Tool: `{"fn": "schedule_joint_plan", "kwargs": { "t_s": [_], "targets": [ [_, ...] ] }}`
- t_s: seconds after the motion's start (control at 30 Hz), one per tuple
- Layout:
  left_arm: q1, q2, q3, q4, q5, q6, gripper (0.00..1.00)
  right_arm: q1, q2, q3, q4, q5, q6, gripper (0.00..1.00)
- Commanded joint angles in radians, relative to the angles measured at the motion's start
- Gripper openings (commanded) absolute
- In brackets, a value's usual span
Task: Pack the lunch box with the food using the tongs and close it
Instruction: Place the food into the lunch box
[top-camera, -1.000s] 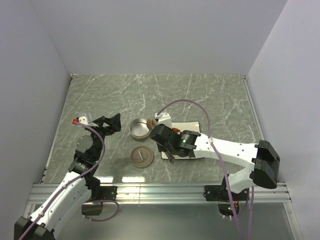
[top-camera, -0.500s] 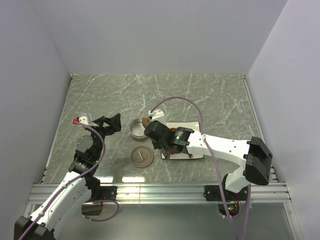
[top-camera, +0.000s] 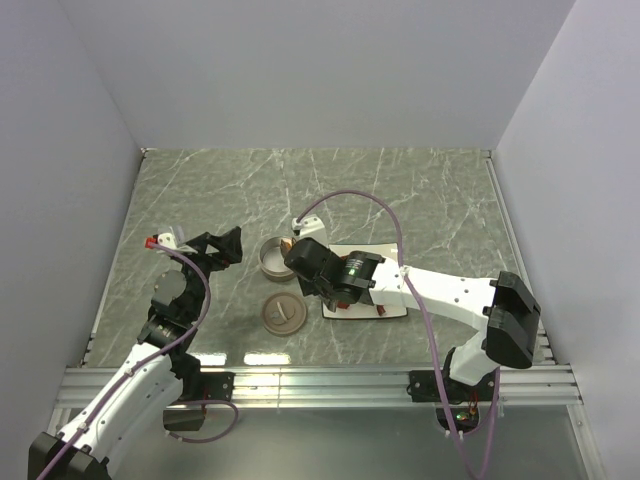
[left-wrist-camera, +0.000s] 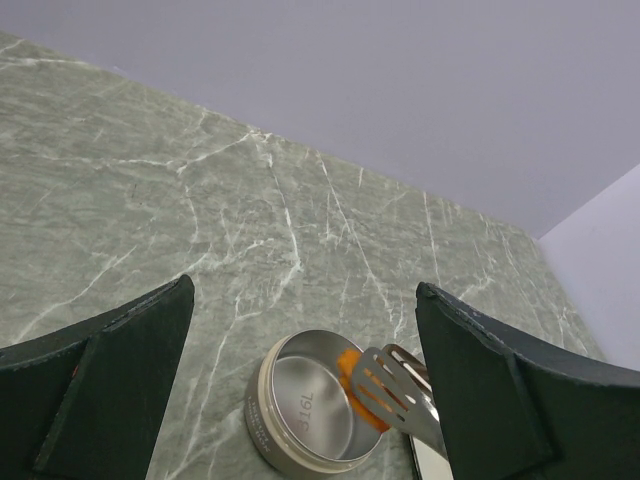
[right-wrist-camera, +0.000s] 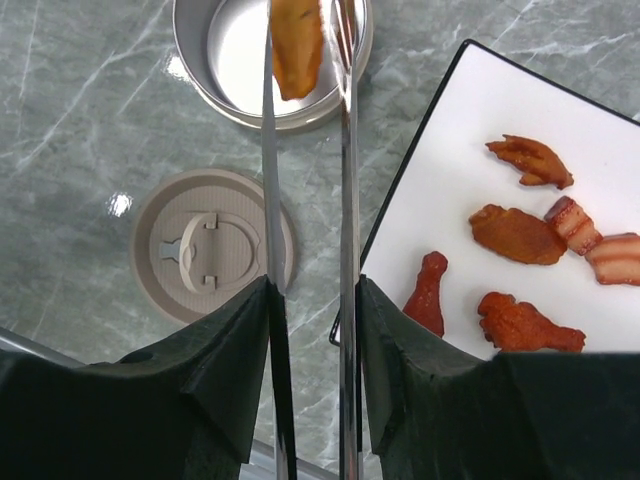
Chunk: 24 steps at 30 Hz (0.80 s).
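The right wrist view has the right fingers (right-wrist-camera: 230, 380) along its lower edge. They are closed on the tongs (right-wrist-camera: 345, 200), with one dark pad pressing each thin arm from the outside. The two silver arms run straight up the frame, close together and nearly parallel.

Left of the arms, in the lower middle, the lid (right-wrist-camera: 213, 257) lies flat on the table (right-wrist-camera: 80, 150). Its handle faces up, and it is apart from the tin. On the right side sits the white square plate (right-wrist-camera: 450, 180) with its dark rim. It holds six pieces of food (right-wrist-camera: 518, 233), orange-brown and reddish, with a drumstick-shaped one at the plate's lower left.

At the top of the frame the tong tips reach over the open lunch box (right-wrist-camera: 200, 70). One orange piece (right-wrist-camera: 297, 45) sits between the tips above the tin's right half. I cannot tell whether both tips press it.

In the left wrist view the left fingers (left-wrist-camera: 110, 380) stand at the lower corners, spread wide with nothing between them. Beyond them, at lower centre, is the tin, with a slotted tong tip and the orange piece at its right rim. The marbled table runs on to the plain wall at the top.
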Motion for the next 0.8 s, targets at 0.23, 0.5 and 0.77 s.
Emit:
{"fn": "schedule_joint_plan", "kwargs": {
  "t_s": [0.23, 0.5, 0.77],
  "targets": [
    [-0.003, 0.003, -0.006, 0.030, 0.004, -0.004, 1.00, -0.010, -0.007, 0.051, 0.023, 0.037, -0.014, 0.47],
    [-0.003, 0.003, -0.006, 0.031, 0.004, -0.004, 1.00, -0.010, -0.067, 0.022, -0.010, 0.091, 0.009, 0.47],
    [-0.003, 0.013, -0.003, 0.034, 0.006, -0.004, 0.99, -0.001, -0.275, -0.108, -0.083, 0.131, 0.107, 0.47]
  ]
}}
